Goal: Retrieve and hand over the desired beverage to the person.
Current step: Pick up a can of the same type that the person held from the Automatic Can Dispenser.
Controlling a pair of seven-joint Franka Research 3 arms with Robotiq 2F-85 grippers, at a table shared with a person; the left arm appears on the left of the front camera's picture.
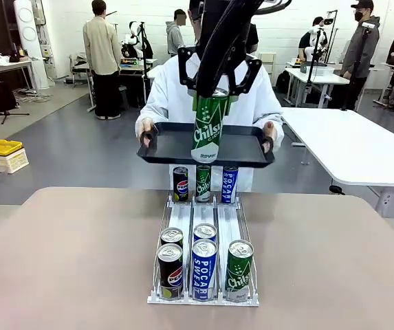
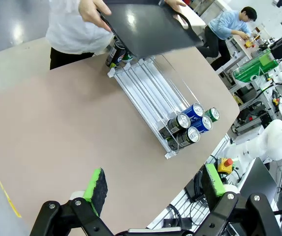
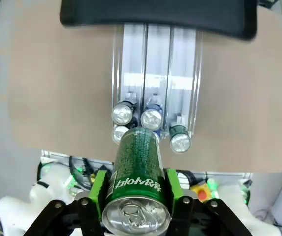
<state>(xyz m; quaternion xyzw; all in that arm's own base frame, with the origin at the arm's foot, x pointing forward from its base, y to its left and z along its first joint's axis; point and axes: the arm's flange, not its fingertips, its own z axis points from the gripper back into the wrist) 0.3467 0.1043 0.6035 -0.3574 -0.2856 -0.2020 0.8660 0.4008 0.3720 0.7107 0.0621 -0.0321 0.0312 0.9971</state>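
Right pincer (image 1: 215, 102), extended toward the person in a white hooded jacket (image 1: 169, 96) who holds out a flat black rectangular tray (image 1: 241, 146), is pinching a tall green aluminium drink can (image 1: 209, 129) upright, raised but short of the tray. Retrieving looks done; setting the can on the tray and letting go are left. Left pincer (image 2: 154, 186) hangs spread and empty, well apart from the tray.

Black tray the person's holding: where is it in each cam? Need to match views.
Front: black tray centre, above mid-height, behind the green can.
Left wrist: top centre, held by the person.
Right wrist: dark bar along the top edge.
Shared landmark: clear can rack, its far end under the tray in all three.
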